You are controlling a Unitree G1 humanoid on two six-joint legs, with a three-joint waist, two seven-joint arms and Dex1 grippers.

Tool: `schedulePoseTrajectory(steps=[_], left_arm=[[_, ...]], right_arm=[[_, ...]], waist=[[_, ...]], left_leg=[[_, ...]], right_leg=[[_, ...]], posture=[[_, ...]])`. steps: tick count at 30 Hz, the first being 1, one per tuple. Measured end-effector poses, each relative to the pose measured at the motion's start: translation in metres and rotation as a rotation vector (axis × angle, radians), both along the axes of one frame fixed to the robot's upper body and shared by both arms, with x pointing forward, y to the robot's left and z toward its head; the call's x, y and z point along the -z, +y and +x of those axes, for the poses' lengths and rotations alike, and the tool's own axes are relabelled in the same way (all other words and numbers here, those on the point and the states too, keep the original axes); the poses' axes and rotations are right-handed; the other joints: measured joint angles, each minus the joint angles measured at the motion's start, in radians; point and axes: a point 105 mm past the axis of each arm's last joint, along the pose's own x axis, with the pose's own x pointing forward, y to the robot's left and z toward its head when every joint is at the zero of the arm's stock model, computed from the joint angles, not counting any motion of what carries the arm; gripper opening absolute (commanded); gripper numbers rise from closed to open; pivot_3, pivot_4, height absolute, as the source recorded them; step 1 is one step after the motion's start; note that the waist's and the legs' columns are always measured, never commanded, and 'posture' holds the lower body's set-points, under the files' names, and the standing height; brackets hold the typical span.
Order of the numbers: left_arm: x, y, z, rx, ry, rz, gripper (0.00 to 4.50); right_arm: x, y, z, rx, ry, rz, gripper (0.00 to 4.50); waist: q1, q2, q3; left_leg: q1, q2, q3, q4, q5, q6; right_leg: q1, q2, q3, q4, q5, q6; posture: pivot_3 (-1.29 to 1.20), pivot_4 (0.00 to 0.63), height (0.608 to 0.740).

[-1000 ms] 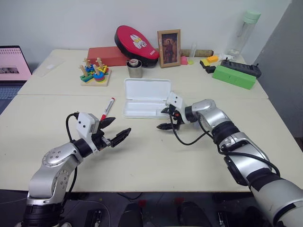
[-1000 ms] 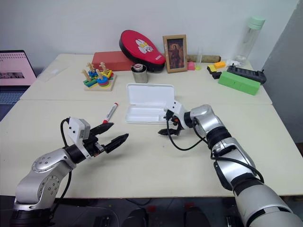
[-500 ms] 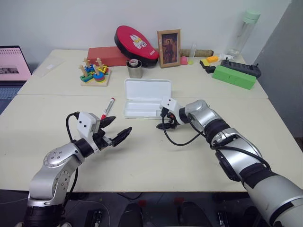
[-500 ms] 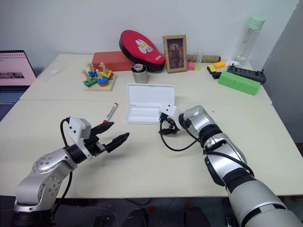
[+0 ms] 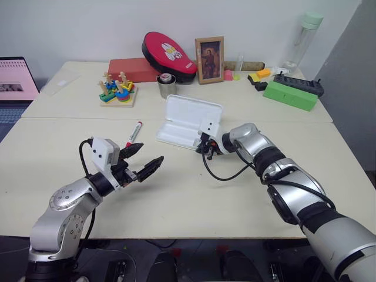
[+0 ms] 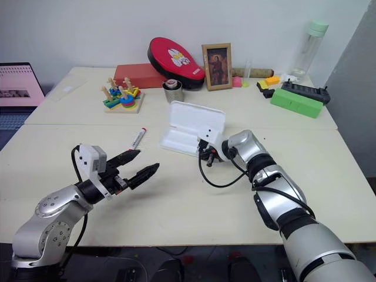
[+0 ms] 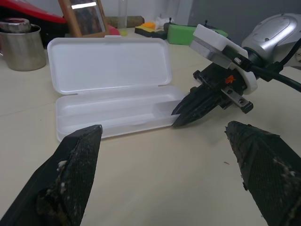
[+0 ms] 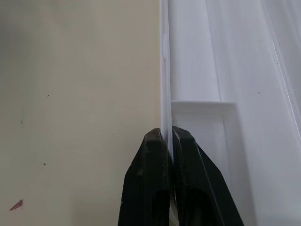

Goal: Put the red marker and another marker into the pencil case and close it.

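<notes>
R pincer clenched on pencil case rim, frame center; keep pull gentle so it won't tip. L pincer released, lower left, near red marker.

even bright indoor light, soft shadows, sharp head views, wrist close-ups slightly soft.

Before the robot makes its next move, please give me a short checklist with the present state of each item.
1. Right gripper shut on the pencil case wall: ok.
2. Pencil case open: ok, lid raised.
3. Red marker inside the case: not ok, it lies on the table.
4. Left gripper open and empty, ready to pick: ok.
5. Second marker located: cannot tell.
</notes>
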Motion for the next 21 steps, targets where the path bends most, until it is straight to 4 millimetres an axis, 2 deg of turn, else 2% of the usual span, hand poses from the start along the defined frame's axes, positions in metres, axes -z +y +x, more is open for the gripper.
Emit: schedulePoseTrajectory(steps=[3,8,11,14,17,21], left_arm=[[0.0,0.0,0.0,-0.002,0.002,-0.002,4.5],[0.005,0.01,-0.009,-0.019,0.031,0.024,4.5],[0.003,0.017,-0.018,-0.022,0.044,0.014,4.5],[0.005,0.023,-0.027,-0.026,0.069,0.023,4.5],[0.012,0.026,-0.036,-0.02,0.113,0.029,4.5],[0.016,0.028,-0.042,-0.008,0.139,0.039,4.5]], right_arm=[[-0.001,0.0,-0.001,-0.018,-0.009,0.001,0.03],[-0.005,-0.003,-0.014,-0.166,-0.037,0.027,0.03],[-0.006,-0.012,-0.027,-0.262,-0.065,0.02,0.03],[0.004,-0.024,-0.046,-0.334,-0.062,-0.002,0.03],[0.019,-0.035,-0.066,-0.366,-0.038,-0.03,0.03],[0.021,-0.042,-0.083,-0.368,-0.032,-0.05,0.03]], waist=[[0.0,0.0,0.0],[-0.001,0.0,0.0],[0.002,0.0,0.0],[0.003,0.0,0.0],[0.003,0.0,0.0],[0.002,0.0,0.0]], left_leg=[[0.0,0.0,0.0,0.0,0.0,0.0],[-0.001,0.0,0.0,0.0,0.0,0.0],[-0.001,0.0,0.0,0.0,0.0,0.0],[0.0,0.0,0.0,0.0,0.0,0.0],[0.001,0.0,0.0,0.0,0.0,0.0],[0.002,0.0,0.0,0.0,0.0,0.0]], right_leg=[[0.0,0.0,0.0,0.0,0.0,0.0],[0.0,0.0,0.0,-0.001,0.0,0.0],[0.0,0.0,0.0,-0.001,0.0,0.0],[0.001,0.0,0.0,-0.002,0.0,0.0],[0.002,0.0,0.0,-0.001,0.0,0.0],[0.003,0.0,0.0,-0.001,0.0,0.0]], posture=[[0.0,0.15,0.74],[0.0,0.15,0.74],[0.0,0.15,0.74],[0.0,0.15,0.74],[0.0,0.15,0.74],[0.0,0.15,0.74]])
